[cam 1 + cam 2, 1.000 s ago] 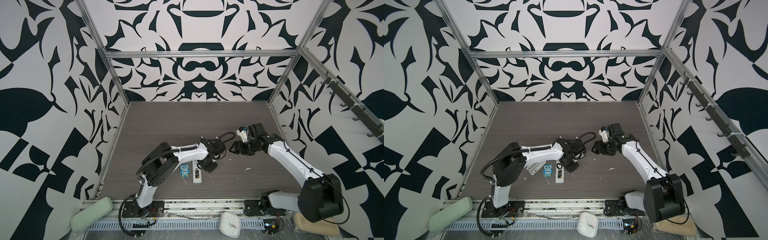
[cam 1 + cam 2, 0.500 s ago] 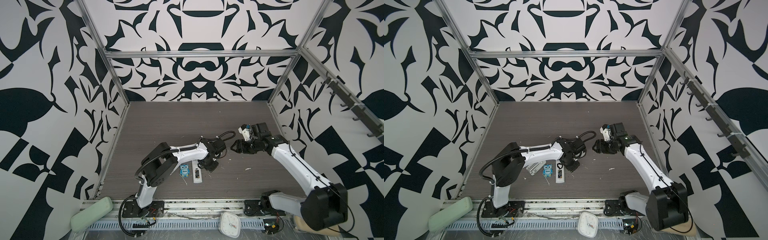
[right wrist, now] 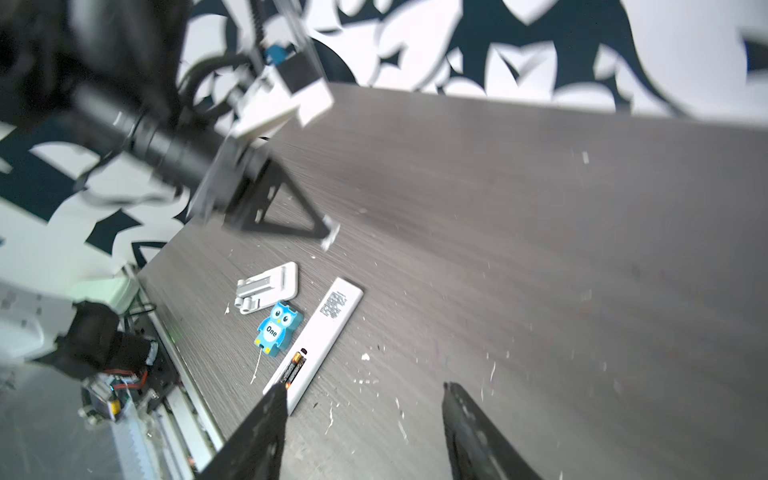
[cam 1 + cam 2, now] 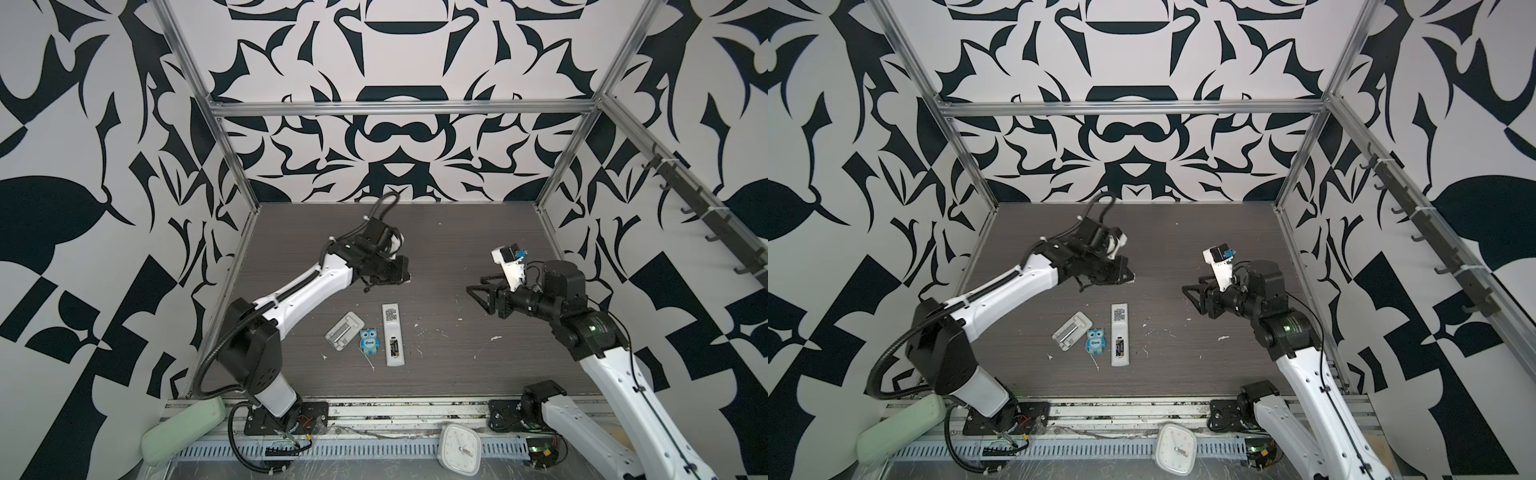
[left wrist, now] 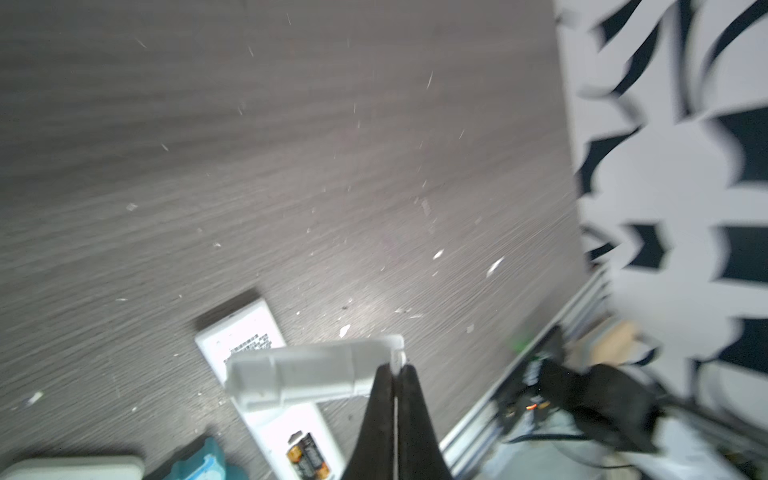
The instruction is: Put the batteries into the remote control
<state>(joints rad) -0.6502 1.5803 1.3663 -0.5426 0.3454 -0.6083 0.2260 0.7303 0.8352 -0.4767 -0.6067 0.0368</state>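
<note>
both arms have lifted off the remote (image 4: 392, 334) since half a second ago. the left fingers (image 5: 382, 399), then low beside it, are now raised toward the far side, and the right fingers (image 3: 463, 419) have risen almost straight up.

the remote lies back-up on the tabletop (image 4: 457, 249), near centre. both batteries (image 4: 394, 347) sit side by side in the open bay at its near end.

the left fingers are clenched on one corner of a white cover (image 5: 311, 370). it is probably the bay's lid, held clear so it can go back over the batteries. the right fingers are spread and empty, likely waiting to steady the remote.

both top views show only a white sliver at the left fingertips. the left wrist view shows the whole cover and how slight the pinch is. the right wrist view shows the batteries' gold bands most plainly, with the owl (image 3: 276, 328) just left of the remote.
</note>
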